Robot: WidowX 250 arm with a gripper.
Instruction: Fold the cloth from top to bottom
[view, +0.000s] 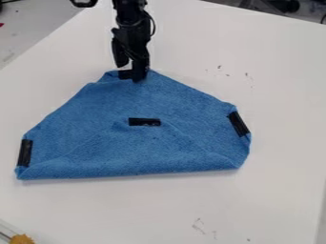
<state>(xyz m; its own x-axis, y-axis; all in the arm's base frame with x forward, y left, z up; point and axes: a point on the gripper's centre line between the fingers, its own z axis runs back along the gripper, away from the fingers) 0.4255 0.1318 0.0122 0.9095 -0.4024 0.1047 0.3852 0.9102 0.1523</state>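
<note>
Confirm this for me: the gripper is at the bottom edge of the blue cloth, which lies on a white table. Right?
Not quite: the camera view shows the gripper at the top edge of the blue cloth, which does lie on a white table.

The arm (132,28) is cut off by the view's top, and its end effector (135,75) hides part of the cloth (127,147) toward the bench's (280,95) far edge. By the near left corner a yellowish thing (22,239) is cut off and too blurred to name, as are dark things (284,5) past the far edge.
</note>
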